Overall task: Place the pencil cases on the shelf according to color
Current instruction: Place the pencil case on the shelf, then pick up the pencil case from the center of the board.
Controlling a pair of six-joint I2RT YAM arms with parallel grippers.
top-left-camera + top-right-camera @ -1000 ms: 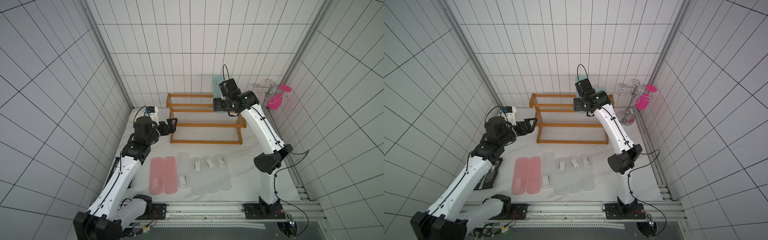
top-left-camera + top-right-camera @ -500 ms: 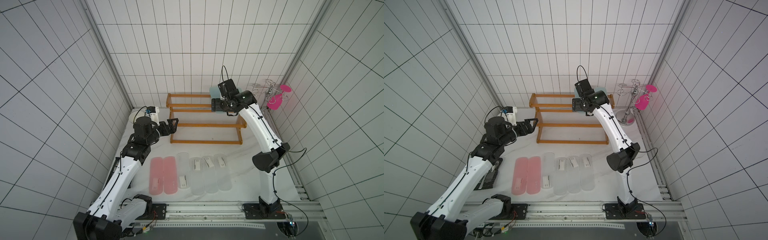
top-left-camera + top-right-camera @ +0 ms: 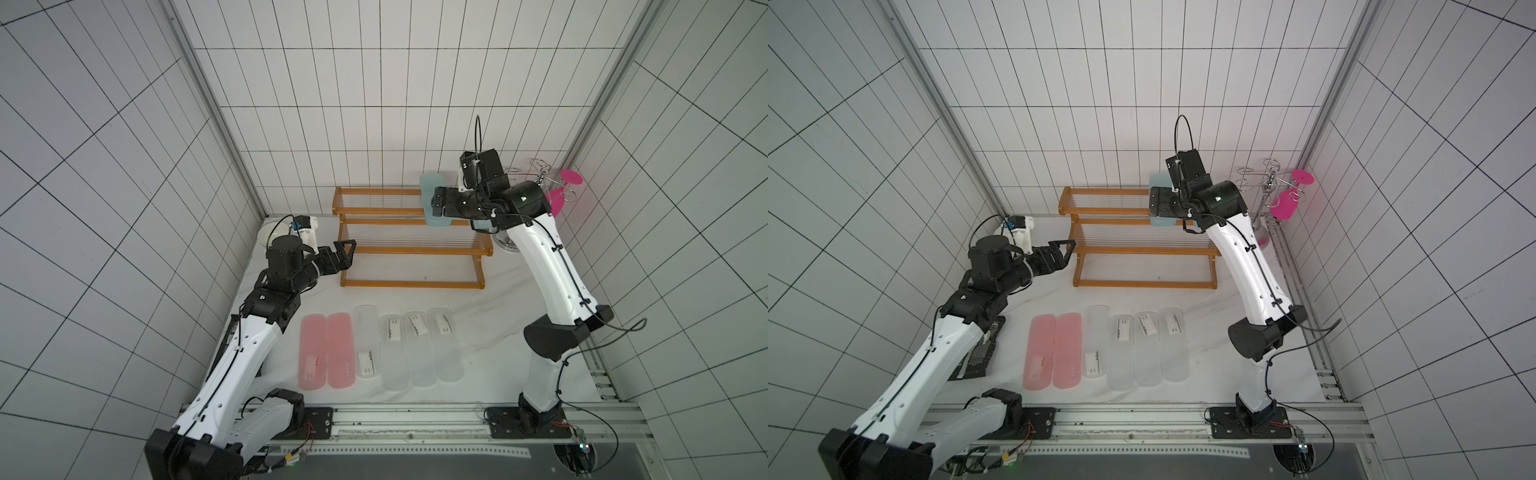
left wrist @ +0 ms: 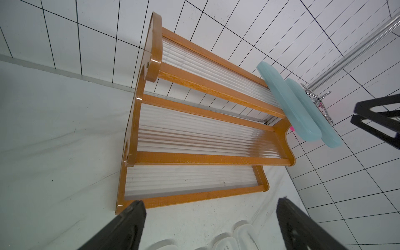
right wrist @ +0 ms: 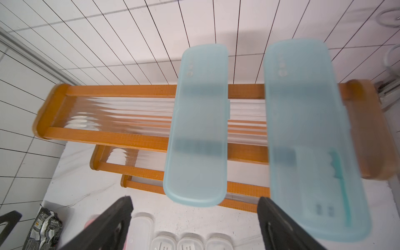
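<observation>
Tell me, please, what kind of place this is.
Probably a robot test cell in a lab. White gridded walls close in a small table; the left arm and the right arm are bolted to a metal rail; pencil cases lie in a neat row before a wooden shelf.

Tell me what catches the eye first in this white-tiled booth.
Two blue cases lie side by side on the top step of the wooden shelf, at its right end, sticking out over the front rail, with the right gripper open just before them. On the table in front, two pink cases and four clear cases wait in a neat row.
</observation>
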